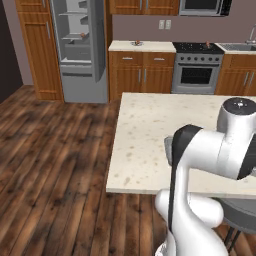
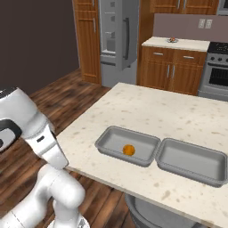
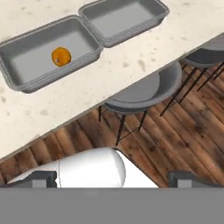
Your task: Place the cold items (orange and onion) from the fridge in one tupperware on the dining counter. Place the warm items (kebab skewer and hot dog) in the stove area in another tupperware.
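Two grey tupperware trays sit side by side near the front edge of the dining counter [image 2: 133,107]. The left tupperware [image 2: 111,139] holds the orange [image 2: 128,149]; the right tupperware [image 2: 192,161] is empty. From the hand, the orange [image 3: 61,56] lies in the nearer tray [image 3: 26,61], beside the other tray [image 3: 122,17]. My gripper [image 3: 114,179] is open and empty, hanging off the counter's near edge above my own base. In the open fridge [image 1: 80,50], a small brownish thing [image 1: 82,35] on a shelf may be the onion. Small reddish items lie on a plate [image 1: 137,43] and the stove [image 1: 207,45], too small to name.
Grey stools [image 3: 144,89] stand under the counter's near edge. The fridge door [image 1: 100,40] hangs open. Wooden cabinets [image 1: 142,75] and the oven [image 1: 196,75] line the back wall, with a sink [image 1: 240,47] at the right. Wood floor [image 1: 55,150] lies left of the island.
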